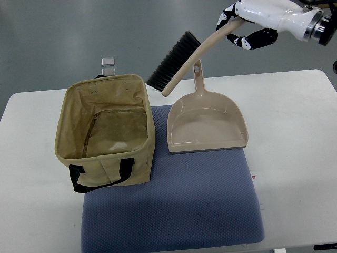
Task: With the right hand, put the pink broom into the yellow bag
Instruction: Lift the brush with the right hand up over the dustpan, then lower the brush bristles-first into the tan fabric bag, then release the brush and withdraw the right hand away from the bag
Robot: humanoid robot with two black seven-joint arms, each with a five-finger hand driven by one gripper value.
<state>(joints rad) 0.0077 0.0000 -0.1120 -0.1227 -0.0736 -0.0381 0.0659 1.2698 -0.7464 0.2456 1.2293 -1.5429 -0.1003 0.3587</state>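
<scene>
Nearest to me lies a blue-grey mat [174,211] spread across the white table [295,137]; its front edge runs almost to the bottom of my view. On the mat's left part stands the yellow bag [105,132], open at the top, with a black strap [100,176] on the side facing me. I can see down onto its bare inner lining. Just behind the bag, a small clear thing [108,64] sits at the table's far edge; I cannot make out what it is.

Right of the bag, close beside it but apart, a beige dustpan [206,124] lies flat on the mat, its handle pointing away from me.

My right hand [243,27] comes in from the top right corner, white with black fingers [258,38]. Those fingers are curled around the upper end of the broom [181,60], though the very tip of the handle is hidden inside the grip. I see the broom as beige-pink with black bristles, held in the air and tilted, bristles down to the left. It hangs above the table's far edge, behind the bag and crossing just over the dustpan's handle, not inside the bag. The arm is cut off by the frame's edge.
</scene>
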